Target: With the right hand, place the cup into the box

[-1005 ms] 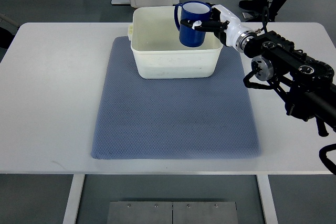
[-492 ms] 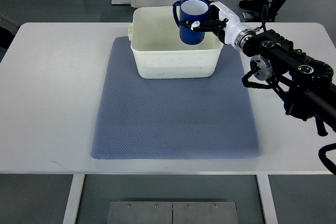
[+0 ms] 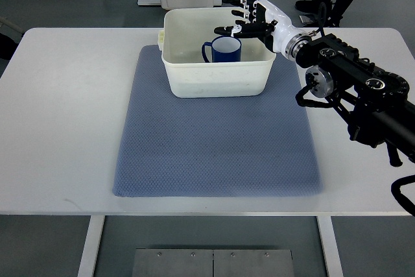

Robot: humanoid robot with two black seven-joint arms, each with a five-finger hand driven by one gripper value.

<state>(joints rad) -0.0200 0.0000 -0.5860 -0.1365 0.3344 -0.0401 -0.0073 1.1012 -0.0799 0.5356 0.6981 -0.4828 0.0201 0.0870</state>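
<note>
The cup (image 3: 225, 50) stands upright inside the box (image 3: 218, 76), roughly in the middle, mouth up, its handle pointing to 9 o'clock. The box sits at the 12 o'clock end of the mat (image 3: 217, 147) on the table (image 3: 65, 108).

The right hand (image 3: 248, 17) hangs over the box's far right rim, fingers (image 3: 235, 13) spread and holding nothing. The cup lies from it toward 7 o'clock and lower down, near but apparently apart; whether a fingertip brushes the rim cannot be told. The cup's long axis is vertical, so a straight lift of the hand should clear it.

The placing looks done. What remains, by my judgement, is pulling the hand back toward 3 o'clock, clear of the cup's rim and the box wall. No left arm shows.
</note>
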